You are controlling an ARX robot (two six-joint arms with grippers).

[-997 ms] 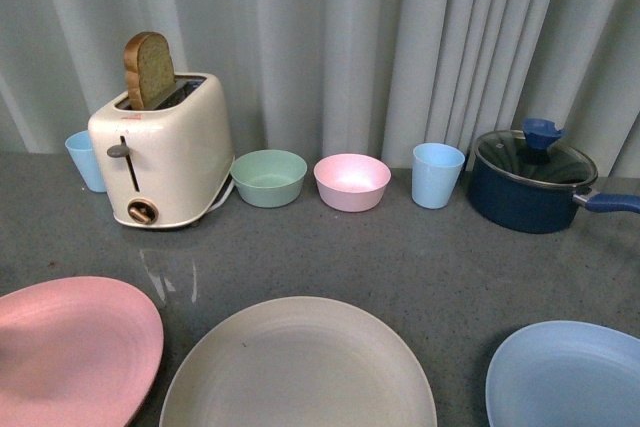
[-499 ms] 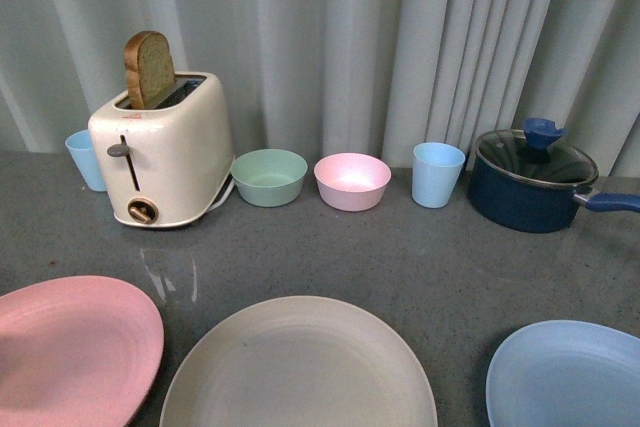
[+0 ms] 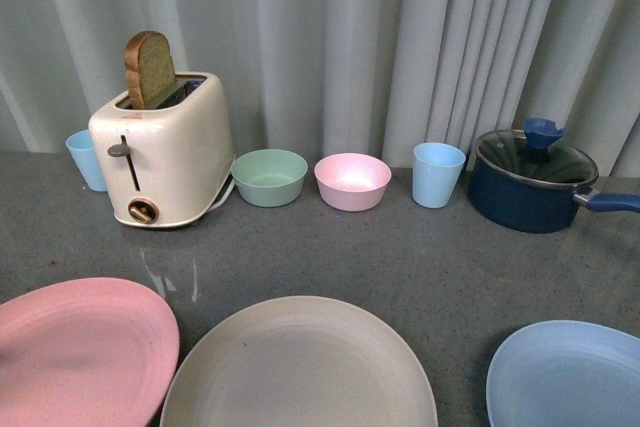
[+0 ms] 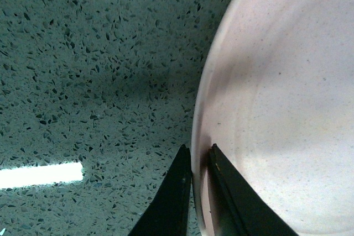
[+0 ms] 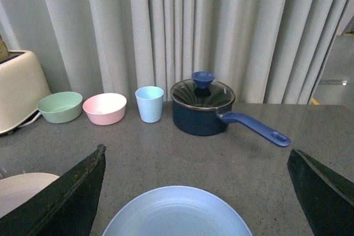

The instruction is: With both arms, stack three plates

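Two jaws over grey counter (image 3: 400,257) (curtain (image 3: 330,47) behind): left pinching pink plate (image 4: 287,92), right wide.

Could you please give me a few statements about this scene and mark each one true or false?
The left gripper has its jaws shut on the rim of the large round matte pink plate. True.
The pink plate, the round beige-grey plate and the round light blue plate are already stacked. False: they are side by side in a row.
The right gripper is shut on the light blue plate. False: its jaws are wide open, holding nothing.
A brown bread slice stands in the cream toaster. True.
The dark blue saucepan has no lid. False: a glass lid sits on it.
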